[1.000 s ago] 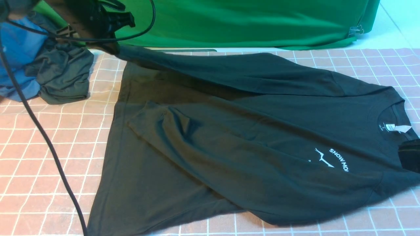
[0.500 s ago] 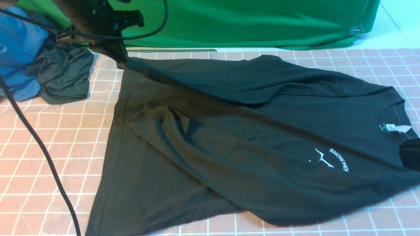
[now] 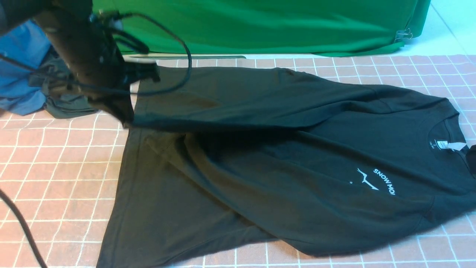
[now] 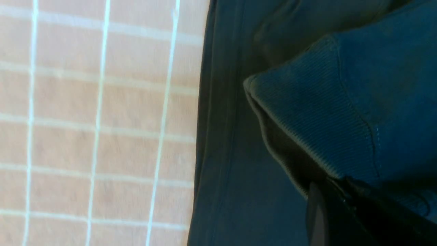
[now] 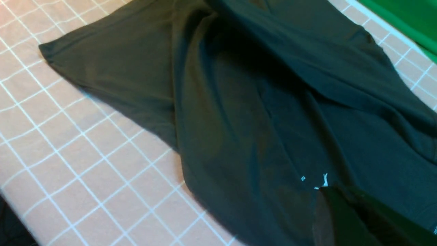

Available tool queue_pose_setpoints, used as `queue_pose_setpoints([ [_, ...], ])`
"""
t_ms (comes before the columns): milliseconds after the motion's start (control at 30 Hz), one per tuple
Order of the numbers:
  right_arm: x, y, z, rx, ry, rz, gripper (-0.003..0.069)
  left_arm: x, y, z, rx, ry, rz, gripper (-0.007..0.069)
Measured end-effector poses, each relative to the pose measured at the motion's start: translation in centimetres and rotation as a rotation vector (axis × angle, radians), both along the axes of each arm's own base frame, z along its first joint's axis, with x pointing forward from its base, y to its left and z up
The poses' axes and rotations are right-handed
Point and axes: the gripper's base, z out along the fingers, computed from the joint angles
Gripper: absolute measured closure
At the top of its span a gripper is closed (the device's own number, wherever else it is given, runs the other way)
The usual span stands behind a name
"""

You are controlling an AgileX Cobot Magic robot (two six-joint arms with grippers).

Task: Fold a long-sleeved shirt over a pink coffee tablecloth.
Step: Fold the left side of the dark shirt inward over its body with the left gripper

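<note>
The left gripper [image 3: 125, 118] is clamped tight on the ribbed cuff [image 4: 307, 112] of one sleeve [image 3: 241, 108]. In the wrist view its dark fingers [image 4: 327, 212] pinch the cuff's edge, which hangs lifted clear of the cloth beneath. From that grip the sleeve runs taut across the far part of the long-sleeved shirt [image 3: 260, 186], toward the shoulder on the right.

The shirt lies spread on the pink coffee tablecloth [image 3: 55, 167], hem to the left and collar to the right. The other sleeve [image 3: 223, 175] is laid slantwise over the body. The white print [image 3: 383, 181] and the neck label [image 3: 448, 145] face up near the collar.

The right gripper [image 5: 327, 205] is closed, held well above the table. I cannot tell whether it pinches any cloth.

Behind the left arm, at the tablecloth's far left corner, a dark grey-green garment [image 3: 67, 108] sits bunched against a blue garment [image 3: 22, 89]. A plain green cloth [image 3: 279, 26] stretches along the back, and a black cable [image 3: 18, 227] trails down at the near left.
</note>
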Motion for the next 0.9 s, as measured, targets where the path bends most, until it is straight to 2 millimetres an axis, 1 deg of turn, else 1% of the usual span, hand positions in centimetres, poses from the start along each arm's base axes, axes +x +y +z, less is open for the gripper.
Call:
queue_pose_setpoints([
  [33, 0.0, 0.0, 0.0, 0.001, -0.001, 0.000, 0.0623, -0.2, 0.0, -0.4, 0.000, 0.014, -0.001, 0.0594],
  [67, 0.0, 0.0, 0.0, -0.001, -0.002, 0.000, 0.0623, -0.6, 0.0, -1.4, 0.004, 0.053, -0.001, 0.0594],
  [133, 0.0, 0.0, 0.0, 0.001, -0.002, -0.001, 0.0623, -1.1, 0.1, -2.5, 0.009, 0.091, 0.000, 0.0594],
  [467, 0.1, 0.0, 0.1, 0.002, -0.010, -0.005, 0.0623, -2.5, -0.1, -5.9, -0.023, 0.159, 0.016, 0.0594],
  [633, 0.1, 0.0, 0.1, 0.003, -0.012, -0.005, 0.0623, -3.0, -0.1, -6.8, -0.022, 0.179, 0.017, 0.0594],
  [733, 0.1, 0.0, 0.1, 0.013, -0.012, -0.010, 0.0623, -3.1, -0.1, -7.0, -0.021, 0.186, 0.017, 0.0589],
  [800, 0.1, 0.0, 0.2, 0.019, -0.016, -0.012, 0.0623, -3.2, -0.2, -7.1, -0.021, 0.192, 0.016, 0.0567],
  [900, 0.2, 0.0, 0.2, 0.028, -0.017, -0.017, 0.0623, -3.3, -0.1, -7.0, -0.017, 0.208, 0.015, 0.0491],
])
